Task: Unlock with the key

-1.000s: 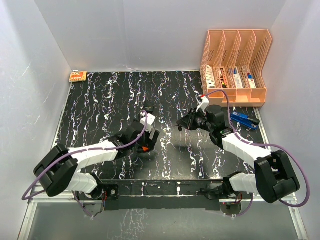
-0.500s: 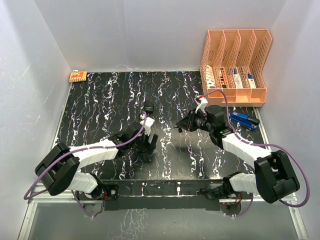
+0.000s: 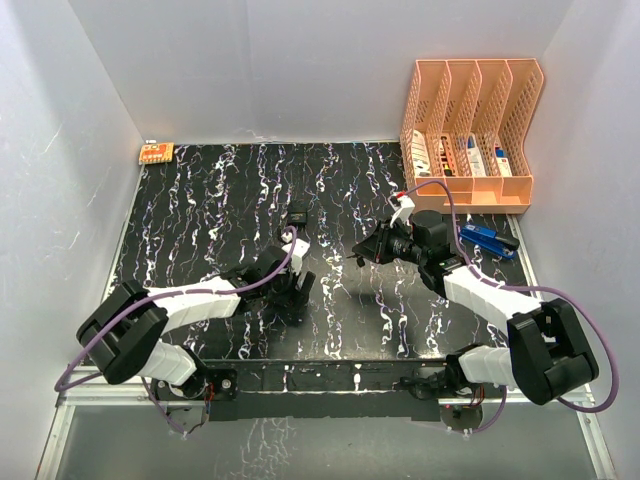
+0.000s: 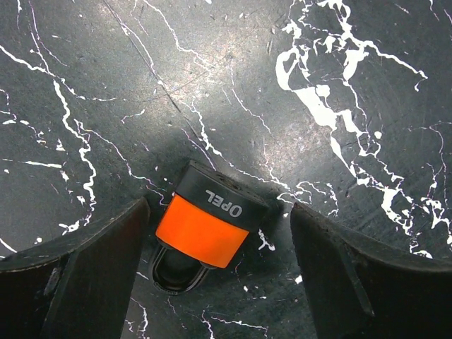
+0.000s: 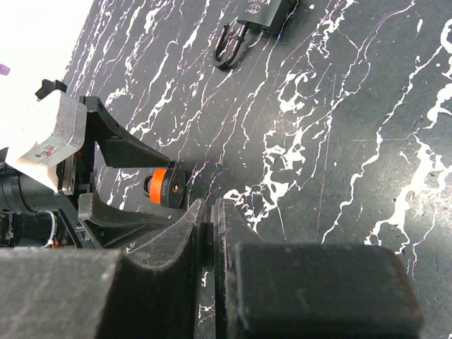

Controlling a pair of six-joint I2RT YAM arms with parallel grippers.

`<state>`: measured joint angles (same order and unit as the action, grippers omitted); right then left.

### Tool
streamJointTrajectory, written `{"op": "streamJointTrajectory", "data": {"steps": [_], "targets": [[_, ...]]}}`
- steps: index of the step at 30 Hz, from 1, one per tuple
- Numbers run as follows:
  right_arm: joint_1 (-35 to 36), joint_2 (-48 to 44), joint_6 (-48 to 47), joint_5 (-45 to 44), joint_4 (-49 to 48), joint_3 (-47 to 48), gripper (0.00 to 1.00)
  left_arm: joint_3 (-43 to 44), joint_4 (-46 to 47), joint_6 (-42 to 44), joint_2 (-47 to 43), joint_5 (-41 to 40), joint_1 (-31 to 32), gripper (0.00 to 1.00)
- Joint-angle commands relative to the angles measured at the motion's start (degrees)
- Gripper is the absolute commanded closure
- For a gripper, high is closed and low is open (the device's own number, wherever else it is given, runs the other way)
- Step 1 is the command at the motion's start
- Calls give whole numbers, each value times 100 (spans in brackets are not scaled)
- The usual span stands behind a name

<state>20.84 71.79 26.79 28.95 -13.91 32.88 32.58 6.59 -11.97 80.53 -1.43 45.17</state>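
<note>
An orange and black padlock (image 4: 208,226) marked OPEL lies on the black marbled table (image 4: 296,85), its shackle toward the camera. My left gripper (image 4: 219,212) is open, one finger on each side of the padlock with gaps between. In the top view the left gripper (image 3: 294,290) covers the padlock. The right wrist view shows the padlock (image 5: 164,186) between the left fingers (image 5: 123,152), its black keyhole end facing my right gripper (image 5: 210,206). The right gripper is shut on a thin dark key (image 5: 210,236). It hovers to the right of the padlock (image 3: 362,251).
A small black object with a loop (image 3: 297,214) lies behind the left gripper; it also shows in the right wrist view (image 5: 247,21). A peach file organizer (image 3: 470,130) stands at the back right. A blue and black tool (image 3: 488,238) lies before it. A small orange item (image 3: 156,153) sits at the back left.
My left gripper has come down over the padlock, so its orange no longer shows from above. My right gripper has stayed in place with the key.
</note>
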Motion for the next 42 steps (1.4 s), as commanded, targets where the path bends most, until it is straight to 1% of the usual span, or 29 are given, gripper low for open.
{"op": "streamJointTrajectory", "data": {"steps": [1,9,12,17,20,26,28,30,32,34,42], "targets": [[-29,27,-130,104,-242,84,100,-42,-218,-7,73,151,-21,22],[-35,82,-156,103,-243,95,100,-59,-238,-124,334,400,-1,35],[-32,81,-165,103,-235,95,100,-50,-177,-187,434,531,30,38],[-28,111,-173,116,-235,83,100,37,-88,-278,601,623,199,41],[-28,118,-180,123,-218,86,100,130,-148,-318,696,524,334,41],[-35,99,-200,118,-200,78,100,172,-368,-411,749,236,381,41],[-29,107,-216,128,-190,80,100,157,-397,-427,728,213,410,40],[-30,120,-222,147,-190,78,100,145,-423,-414,682,169,453,36],[-33,130,-226,159,-183,85,100,152,-492,-405,630,144,458,25],[-28,125,-243,160,-163,91,100,192,-605,-394,615,143,465,19],[-33,122,-270,164,-103,154,100,32,-790,-758,453,64,523,18]]}}
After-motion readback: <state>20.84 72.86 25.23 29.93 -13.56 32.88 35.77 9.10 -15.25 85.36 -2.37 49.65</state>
